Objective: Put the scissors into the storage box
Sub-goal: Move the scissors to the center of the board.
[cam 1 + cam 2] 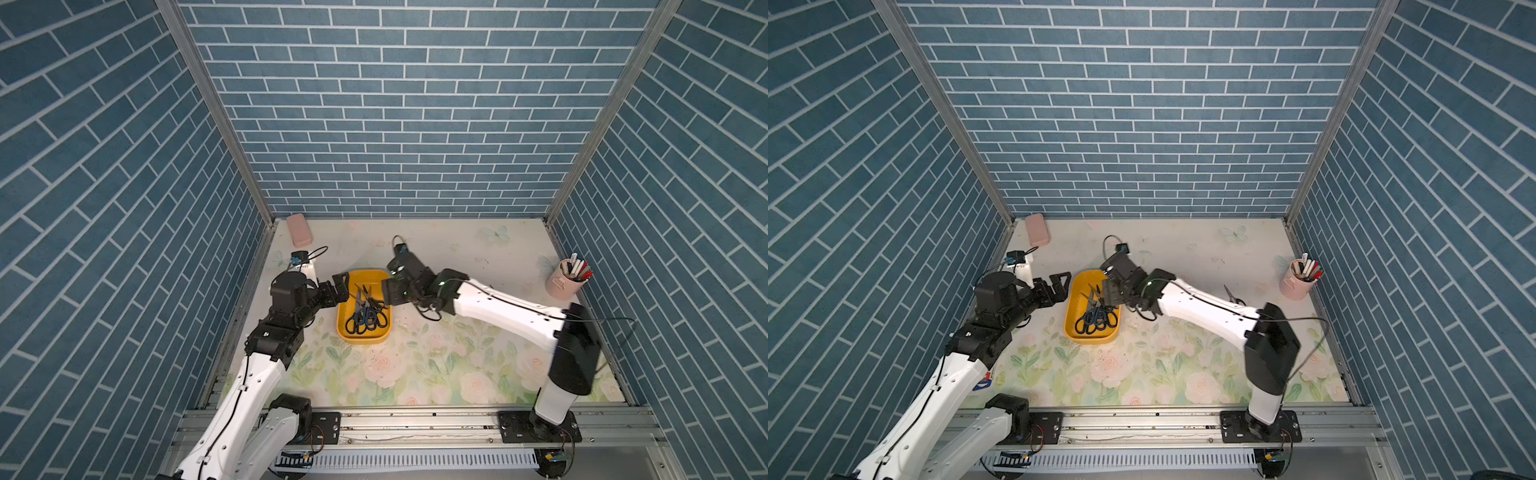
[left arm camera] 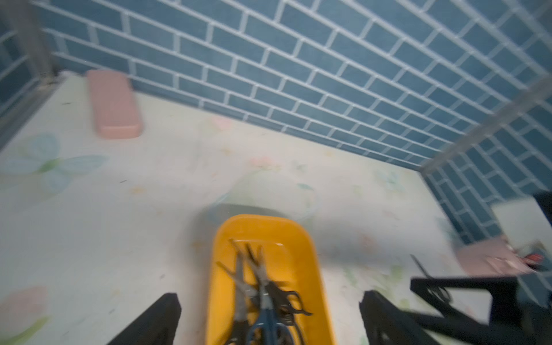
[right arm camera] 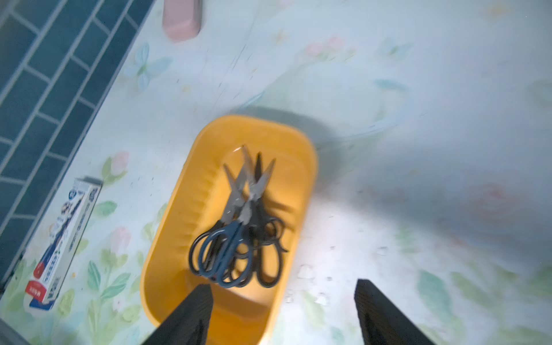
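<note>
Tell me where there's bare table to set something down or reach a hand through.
Free: the floral table stretch between the storage box and the front rail, and the back strip between pink case and pen cup. Crowded: around the storage box, with the left gripper and right gripper flanking it, both open.

Storage box (image 1: 363,337): plain yellow-orange.
Scissors (image 3: 239,233) inside the box: grey blades, black loop handles; one pair's handles are slate blue.
Table cover (image 1: 415,365) under the box: pale cream, printed with pink roses, green leaves and light blue butterflies.
Walls (image 1: 415,124) around the box: blue brick pattern with white joints.
Case (image 1: 299,229) behind the box, to its left: plain pink.
Pen cup (image 1: 561,286) well to the right of the box: pink, with white, black and red pens.
Carton (image 3: 59,245) left of the box: white with blue and red print.
</note>
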You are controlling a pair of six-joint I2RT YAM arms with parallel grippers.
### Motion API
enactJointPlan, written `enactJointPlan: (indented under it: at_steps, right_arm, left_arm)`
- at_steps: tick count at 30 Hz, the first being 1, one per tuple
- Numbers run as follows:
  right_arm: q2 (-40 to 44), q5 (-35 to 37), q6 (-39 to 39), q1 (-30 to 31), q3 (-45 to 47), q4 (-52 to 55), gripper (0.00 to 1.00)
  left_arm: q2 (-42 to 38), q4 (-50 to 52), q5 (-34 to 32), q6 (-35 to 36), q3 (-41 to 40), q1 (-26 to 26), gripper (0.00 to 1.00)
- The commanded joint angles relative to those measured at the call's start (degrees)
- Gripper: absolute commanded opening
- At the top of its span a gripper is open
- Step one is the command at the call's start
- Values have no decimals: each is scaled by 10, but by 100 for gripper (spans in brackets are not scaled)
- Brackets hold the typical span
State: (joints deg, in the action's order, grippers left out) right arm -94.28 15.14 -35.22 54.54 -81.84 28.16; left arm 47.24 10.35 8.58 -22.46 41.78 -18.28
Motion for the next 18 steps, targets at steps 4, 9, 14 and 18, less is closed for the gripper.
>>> enactJointPlan:
  at_steps: [4,9,14,18]
  right_arm:
    - [117,-37,75,-205,189,16,76]
    - [113,-72,131,-301,240,54,73]
    - [96,-74,151,-362,276,53,71]
    - [81,-101,181,-404,292,24,68]
  left_arm:
    - [76,-100,0,97,82,-275,100]
    - [215,-131,52,120,123,-390,100]
    - [290,-191,60,101,132,-435,100]
    - [313,-186,53,104,142,-441,100]
